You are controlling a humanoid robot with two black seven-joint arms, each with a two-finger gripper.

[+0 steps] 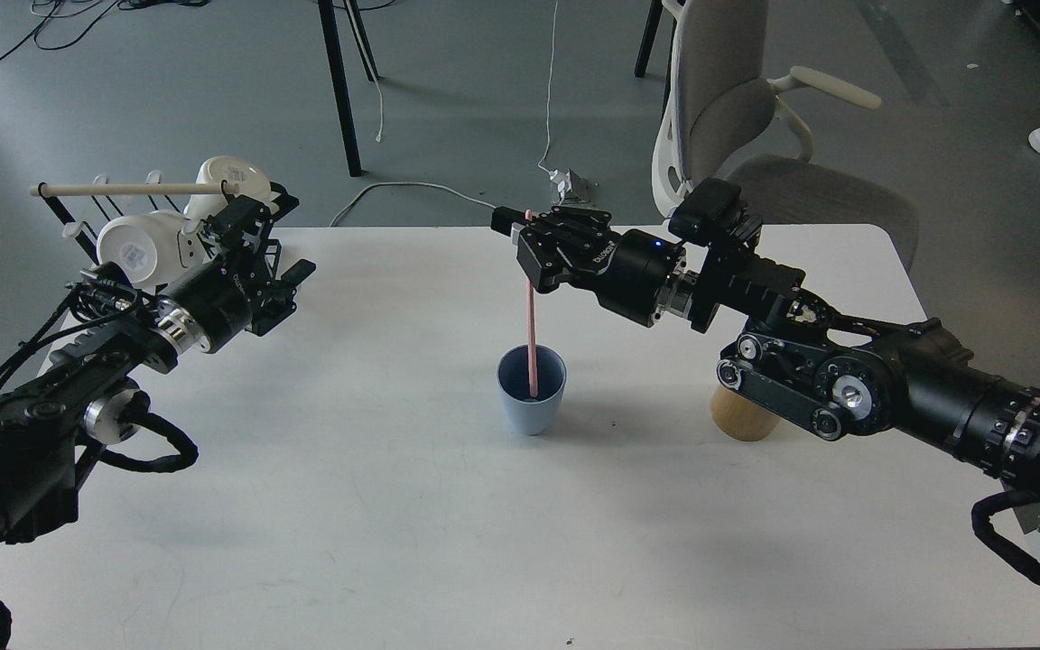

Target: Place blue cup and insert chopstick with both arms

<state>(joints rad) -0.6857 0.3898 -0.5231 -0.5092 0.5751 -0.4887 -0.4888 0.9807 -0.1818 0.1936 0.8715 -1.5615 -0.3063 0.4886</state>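
The blue cup (531,390) stands upright near the middle of the white table (448,524). The pink-red chopstick (531,338) stands almost upright with its lower end inside the cup. My right gripper (527,242) is shut on the chopstick's upper end, directly above the cup. My left gripper (278,236) hangs over the table's far left, well away from the cup, with its two fingers spread apart and nothing between them.
A tan bamboo cylinder holder (738,417) stands right of the cup, partly hidden by my right arm. A rack with white mugs (136,242) stands at the far left edge, behind my left gripper. A grey office chair (737,117) stands beyond the table.
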